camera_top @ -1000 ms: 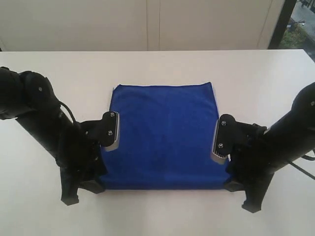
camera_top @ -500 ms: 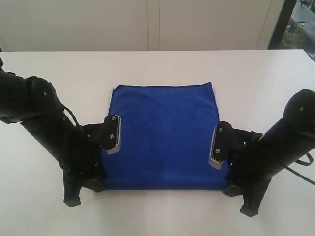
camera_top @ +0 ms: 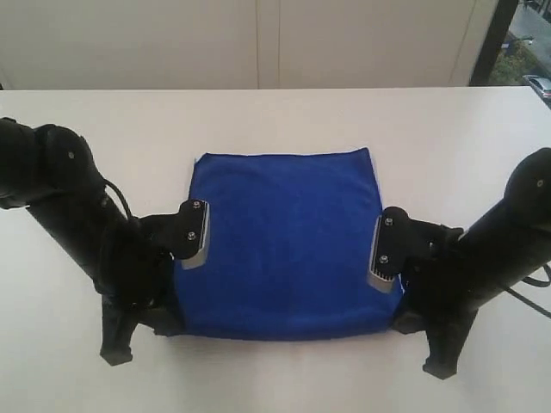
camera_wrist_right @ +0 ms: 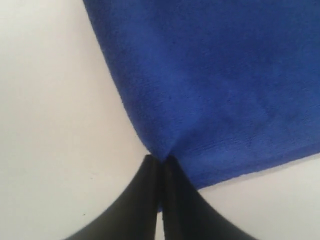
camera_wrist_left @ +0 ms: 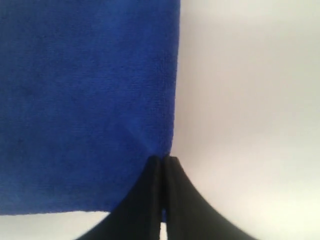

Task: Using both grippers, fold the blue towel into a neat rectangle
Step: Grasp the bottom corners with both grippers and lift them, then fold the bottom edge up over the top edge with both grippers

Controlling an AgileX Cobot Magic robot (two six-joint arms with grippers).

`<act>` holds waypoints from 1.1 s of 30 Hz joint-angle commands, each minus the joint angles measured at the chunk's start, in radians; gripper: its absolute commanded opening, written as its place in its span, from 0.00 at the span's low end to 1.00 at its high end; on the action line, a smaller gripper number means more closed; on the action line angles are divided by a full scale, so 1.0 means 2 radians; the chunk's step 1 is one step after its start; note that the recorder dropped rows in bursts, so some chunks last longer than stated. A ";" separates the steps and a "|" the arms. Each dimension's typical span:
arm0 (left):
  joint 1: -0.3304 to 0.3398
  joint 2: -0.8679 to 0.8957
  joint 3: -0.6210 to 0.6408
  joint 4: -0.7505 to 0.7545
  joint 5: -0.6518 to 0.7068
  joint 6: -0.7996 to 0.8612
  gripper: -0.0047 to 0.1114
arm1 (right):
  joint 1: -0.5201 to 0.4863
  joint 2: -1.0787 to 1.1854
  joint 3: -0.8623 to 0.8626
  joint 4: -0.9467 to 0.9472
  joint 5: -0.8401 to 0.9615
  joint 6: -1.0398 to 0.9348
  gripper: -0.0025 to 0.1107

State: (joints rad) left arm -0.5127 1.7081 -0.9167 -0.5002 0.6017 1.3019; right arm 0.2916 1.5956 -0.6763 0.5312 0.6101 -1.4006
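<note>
The blue towel (camera_top: pixel 284 245) lies spread on the white table (camera_top: pixel 275 116), roughly square in the exterior view. My left gripper (camera_top: pixel 191 237) is shut on the towel's front edge near the left corner; its black fingers (camera_wrist_left: pixel 150 200) pinch the fabric (camera_wrist_left: pixel 85 100) at the hem. On the opposite side, the right gripper (camera_top: pixel 381 251) is shut on the front edge near the right corner, black fingers (camera_wrist_right: pixel 172 200) closed over a small pucker of cloth (camera_wrist_right: pixel 215 75). The front corners of the towel are partly hidden behind the arms.
The table's far edge meets a pale wall (camera_top: pixel 258 43). A dark window frame (camera_top: pixel 492 39) stands at the back right. Both black arms (camera_top: pixel 77 232) (camera_top: pixel 491 258) flank the towel at the front.
The towel has slid a little toward the near side: its far edge and front edge both sit lower in the view. Both grippers have just shut on its front edge.
</note>
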 commanded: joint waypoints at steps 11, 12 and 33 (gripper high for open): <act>0.000 -0.046 -0.023 0.060 0.067 -0.147 0.04 | 0.003 -0.081 -0.026 -0.006 0.005 -0.004 0.02; 0.000 -0.046 -0.026 0.060 0.058 -0.154 0.04 | 0.003 -0.081 -0.027 -0.006 -0.005 -0.004 0.02; 0.031 -0.020 -0.069 0.075 -0.188 -0.205 0.04 | 0.003 0.024 -0.139 -0.006 -0.145 0.076 0.02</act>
State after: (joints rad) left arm -0.4674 1.6524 -1.0353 -0.3463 0.2384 0.9081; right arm 0.2916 1.6114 -0.9126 0.5185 0.3439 -1.2694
